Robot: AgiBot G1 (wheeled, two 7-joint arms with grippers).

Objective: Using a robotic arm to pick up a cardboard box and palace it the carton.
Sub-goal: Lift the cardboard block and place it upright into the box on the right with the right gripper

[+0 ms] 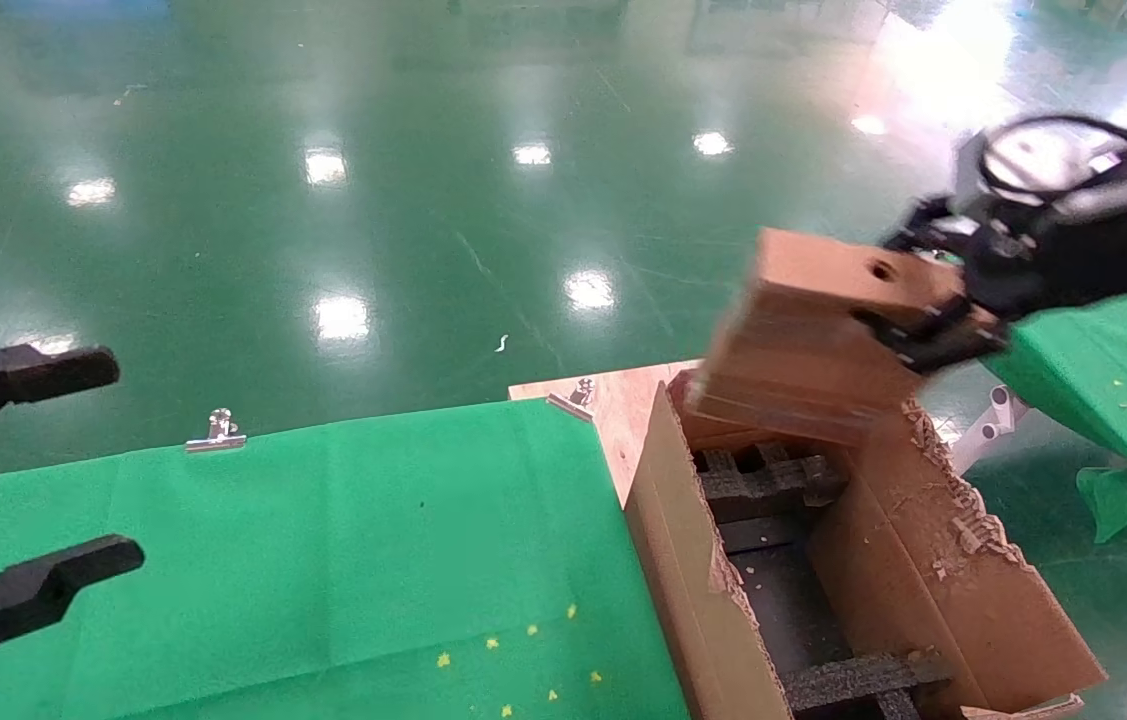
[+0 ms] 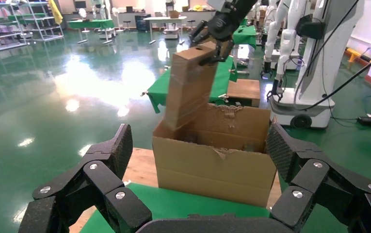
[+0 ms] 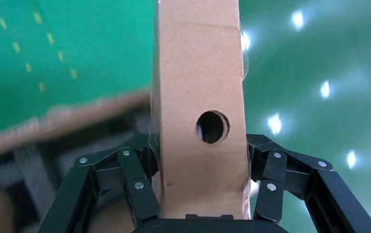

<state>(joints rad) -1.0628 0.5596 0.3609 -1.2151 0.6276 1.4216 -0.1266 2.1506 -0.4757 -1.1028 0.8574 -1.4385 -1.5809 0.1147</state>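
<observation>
My right gripper (image 1: 933,330) is shut on the cardboard box (image 1: 813,340), a small brown box with a round hole in its narrow face. The box hangs tilted, its lower end at the far end of the carton's opening. The carton (image 1: 933,580) is large, with ragged flaps and black foam inserts (image 1: 773,480) inside. In the right wrist view the fingers (image 3: 139,189) clamp both sides of the box (image 3: 198,73). The left wrist view shows the carton (image 2: 212,167), the box (image 2: 188,92) and the right gripper (image 2: 212,43) above. My left gripper (image 1: 123,460) is open and empty at the far left.
The carton stands on a wooden board (image 1: 623,400) beside a green-cloth table (image 1: 323,560) held with metal clips (image 1: 216,432). Another green-cloth table (image 1: 1113,370) lies at the right under the right arm. Other robots (image 2: 314,58) stand behind.
</observation>
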